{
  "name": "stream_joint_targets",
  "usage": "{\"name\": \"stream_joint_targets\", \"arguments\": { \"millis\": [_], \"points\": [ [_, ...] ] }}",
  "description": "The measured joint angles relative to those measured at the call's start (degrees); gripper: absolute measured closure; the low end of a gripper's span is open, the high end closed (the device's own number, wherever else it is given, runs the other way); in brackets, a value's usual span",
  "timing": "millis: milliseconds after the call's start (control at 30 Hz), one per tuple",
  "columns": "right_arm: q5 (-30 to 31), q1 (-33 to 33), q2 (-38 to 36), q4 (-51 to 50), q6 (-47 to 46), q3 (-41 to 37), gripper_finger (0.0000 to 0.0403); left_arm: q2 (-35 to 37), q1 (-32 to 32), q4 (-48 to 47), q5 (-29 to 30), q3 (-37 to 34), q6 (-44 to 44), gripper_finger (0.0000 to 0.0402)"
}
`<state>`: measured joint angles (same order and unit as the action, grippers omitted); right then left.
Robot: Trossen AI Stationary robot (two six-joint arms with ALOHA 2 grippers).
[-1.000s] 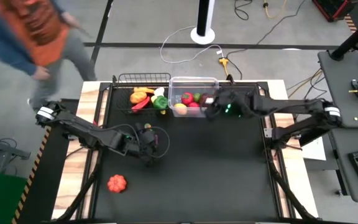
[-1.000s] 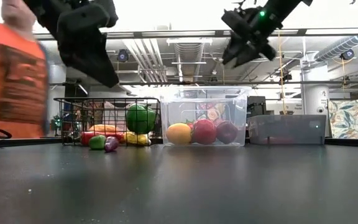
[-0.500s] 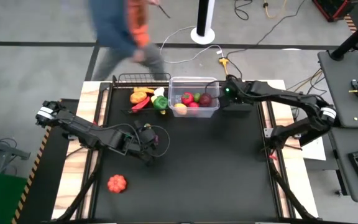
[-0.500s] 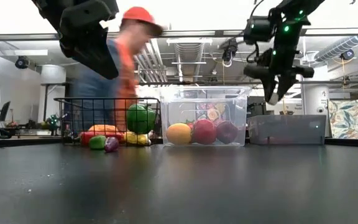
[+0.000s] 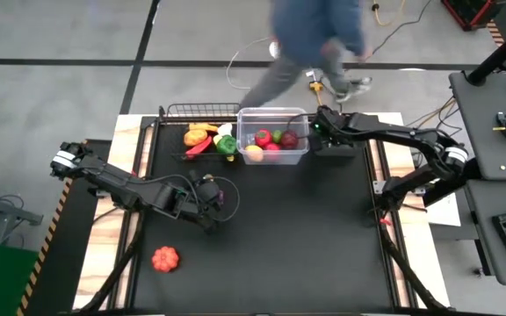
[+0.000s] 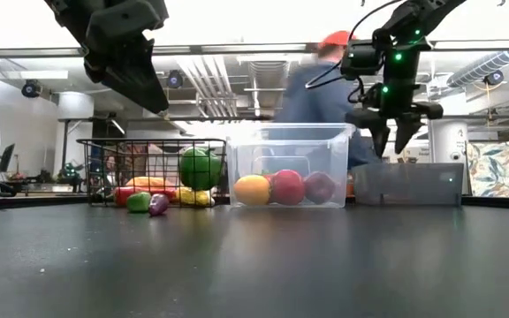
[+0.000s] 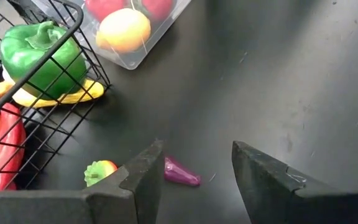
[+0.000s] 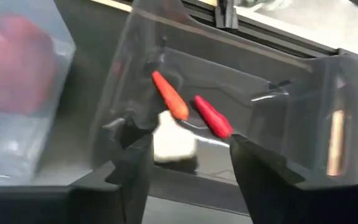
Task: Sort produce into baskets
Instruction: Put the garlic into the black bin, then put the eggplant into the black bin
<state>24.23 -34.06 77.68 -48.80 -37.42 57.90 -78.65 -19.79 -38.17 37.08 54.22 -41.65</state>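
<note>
The left arm is extended from the table's left edge toward its middle, with the wrist raised above the surface. The left gripper is held off the table, its fingers set apart with nothing between them. The right arm is extended from the right side toward the far edge, bent at the elbow. The right gripper is pointed straight down, its fingers parted and nothing seen clamped between them.

overhead, table-level, two wrist views
</note>
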Motion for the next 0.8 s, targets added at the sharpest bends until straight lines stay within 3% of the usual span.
{"name": "stream_joint_targets", "arguments": {
  "millis": [200, 400, 667, 800],
  "points": [
    [0.24, 0.0, -2.36, -0.5, 0.96, -0.17, 0.0171, 0.0, 0.01, -0.02, -0.36, -0.34, -3.7, 0.0232],
    [-0.01, 1.98, -6.15, -0.23, 0.99, -0.17, 0.015, 0.0, 0.01, -0.02, -6.74, -0.46, -11.48, 0.0232],
    [2.75, 9.53, -10.24, 1.5, 0.14, -0.15, 0.014, -0.02, -0.02, -0.01, -7.7, -2.3, -21.4, 0.0232],
    [5.59, 14.66, -10.79, 1.49, -1.59, -0.24, 0.0144, -0.04, -0.04, 0.03, -5.28, -3.32, -28.76, 0.0232]
  ]
}}
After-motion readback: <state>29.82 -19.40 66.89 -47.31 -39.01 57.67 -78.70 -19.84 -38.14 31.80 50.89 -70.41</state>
